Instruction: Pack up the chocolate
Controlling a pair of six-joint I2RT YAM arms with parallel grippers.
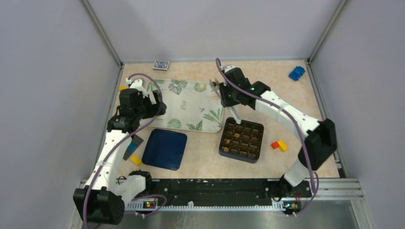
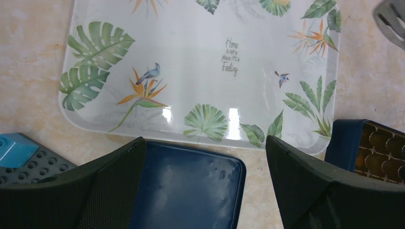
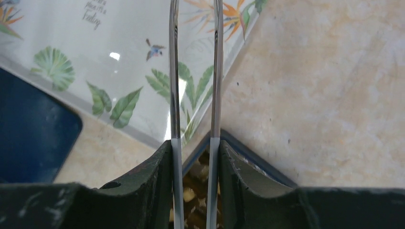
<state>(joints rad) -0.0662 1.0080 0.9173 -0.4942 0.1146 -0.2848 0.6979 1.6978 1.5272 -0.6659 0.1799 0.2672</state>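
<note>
Right gripper (image 3: 193,152) is clamped on a pair of thin metal tongs (image 3: 174,71), one finger pressing on each blade. The blades run out parallel with a narrow gap, and their tips are out of the wrist view. From above, this gripper (image 1: 223,94) hangs over the right edge of the floral tray (image 1: 186,107), just beyond the far-left corner of the dark gridded box (image 1: 242,140). The chocolate (image 1: 229,141) sits in the box's cells as tan and dark pieces, clearest in the left columns; can't count them. A few bits (image 3: 190,194) show under the right fingers. Left gripper (image 2: 205,143) has its jaws spread wide and holds nothing. It hovers over the tray's near-left part (image 1: 155,107), with the blue lid (image 2: 186,191) lying flat below it. Red and yellow toy blocks (image 1: 280,145) lie right of the box, apart from it.
</note>
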